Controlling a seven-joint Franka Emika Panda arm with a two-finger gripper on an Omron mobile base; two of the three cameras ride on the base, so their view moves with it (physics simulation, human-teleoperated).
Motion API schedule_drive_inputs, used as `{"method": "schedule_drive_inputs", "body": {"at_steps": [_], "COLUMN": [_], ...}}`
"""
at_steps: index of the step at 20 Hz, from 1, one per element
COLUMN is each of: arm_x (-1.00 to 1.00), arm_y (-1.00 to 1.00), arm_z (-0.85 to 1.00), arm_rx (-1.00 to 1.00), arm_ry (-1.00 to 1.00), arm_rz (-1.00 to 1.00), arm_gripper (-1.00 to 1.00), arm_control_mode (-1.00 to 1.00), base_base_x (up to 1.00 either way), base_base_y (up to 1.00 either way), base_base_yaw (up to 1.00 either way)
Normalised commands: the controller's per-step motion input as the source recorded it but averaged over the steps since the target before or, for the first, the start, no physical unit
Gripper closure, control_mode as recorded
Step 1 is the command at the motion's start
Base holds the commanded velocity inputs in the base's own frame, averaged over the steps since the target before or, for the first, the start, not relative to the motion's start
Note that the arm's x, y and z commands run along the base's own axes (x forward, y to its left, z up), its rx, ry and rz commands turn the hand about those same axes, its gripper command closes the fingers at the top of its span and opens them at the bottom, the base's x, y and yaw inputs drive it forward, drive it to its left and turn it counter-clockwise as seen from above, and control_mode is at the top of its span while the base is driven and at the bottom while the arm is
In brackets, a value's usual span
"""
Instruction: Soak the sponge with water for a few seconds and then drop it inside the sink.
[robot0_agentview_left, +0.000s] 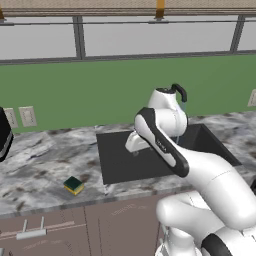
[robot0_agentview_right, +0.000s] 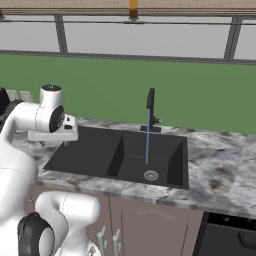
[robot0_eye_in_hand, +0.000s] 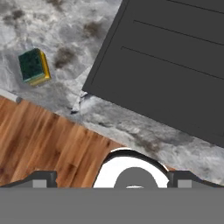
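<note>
The sponge (robot0_agentview_left: 73, 185) lies green side up on the marble surface (robot0_agentview_left: 45, 160), left of the sink (robot0_agentview_right: 100, 150) and near the front edge — no label readable. Water (robot0_agentview_right: 147, 135) runs into the basin. The pincer (robot0_agentview_left: 136, 148) hangs spread, empty, above the drainboard.

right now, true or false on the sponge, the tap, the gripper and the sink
1. The sponge lies on the counter, left of the sink. True.
2. The gripper holds the sponge. False: it is open and apart from the sponge.
3. Water runs from the faucet into the basin. True.
4. The sponge is green side down. False: the green layer faces up.
5. The sponge sits in the sink. False: it rests on the counter.
</note>
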Motion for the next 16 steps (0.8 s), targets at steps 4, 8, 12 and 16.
{"method": "schedule_drive_inputs", "body": {"at_steps": [4,8,12,16], "arm_x": [0.01,0.14,0.31,0.34], "arm_y": [0.36,0.36,0.34,0.33], "arm_z": [-0.28,-0.35,-0.43,-0.34], "arm_rx": [0.00,0.00,0.00,0.00], "arm_ry": [0.00,-0.01,-0.05,-0.04], "arm_rz": [0.16,0.10,0.06,0.04], "arm_gripper": [-1.00,-1.00,-1.00,-1.00], "arm_control_mode": [-1.00,-1.00,-1.00,-1.00], "base_base_x": [0.00,0.00,0.00,0.00], "base_base_y": [0.00,0.00,0.00,0.00], "base_base_yaw": [0.00,0.00,0.00,0.00]}}
